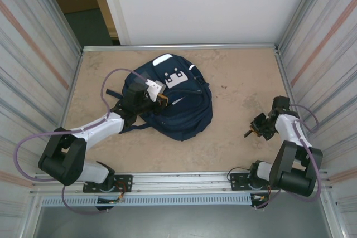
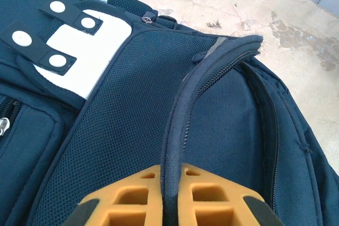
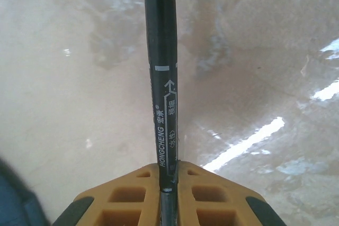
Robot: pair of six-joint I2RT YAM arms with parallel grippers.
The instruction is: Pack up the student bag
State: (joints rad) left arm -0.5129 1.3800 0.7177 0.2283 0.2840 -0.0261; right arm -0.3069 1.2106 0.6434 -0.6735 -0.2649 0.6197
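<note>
Beige tabletop (image 1: pixel 240 76), walled in by ribbed metal panels (image 1: pixel 33 54). The student bag (image 1: pixel 184 118) is laid flat left of centre, front up. Its zipper-edged rim (image 2: pixel 183 104) is pinched between the pressed-together fingers of the left gripper (image 1: pixel 158 97), probably so the opening can be lifted for loading. A dark marker pen (image 3: pixel 161 78) is clamped in the right gripper (image 1: pixel 259 128), well apart from the bag, likely meant to be carried over and dropped in.

Overhead, left-wrist closeup: shared student bag (image 1: pixel 184 118)
</note>
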